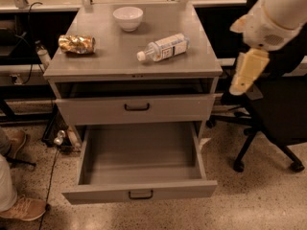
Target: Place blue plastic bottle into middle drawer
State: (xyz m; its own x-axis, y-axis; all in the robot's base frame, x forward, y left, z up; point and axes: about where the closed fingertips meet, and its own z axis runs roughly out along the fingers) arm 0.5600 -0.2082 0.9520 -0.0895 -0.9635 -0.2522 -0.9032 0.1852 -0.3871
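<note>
The blue plastic bottle [164,47] lies on its side on the grey cabinet top [115,56], white cap pointing to the front left. The middle drawer [140,154] is pulled open below, a wide grey tray with nothing in it and a small dark handle [140,194] on its front. My gripper [242,79] hangs off the cabinet's right side, higher than the top's edge, well to the right of the bottle and apart from it. It holds nothing that I can see.
A shiny gold can [76,44] lies at the top's left. A white bowl [128,18] stands at the back. The taller-fronted drawer [136,107] above is shut. A black office chair [273,119] stands at the right. A person's shoes [24,207] are at the left.
</note>
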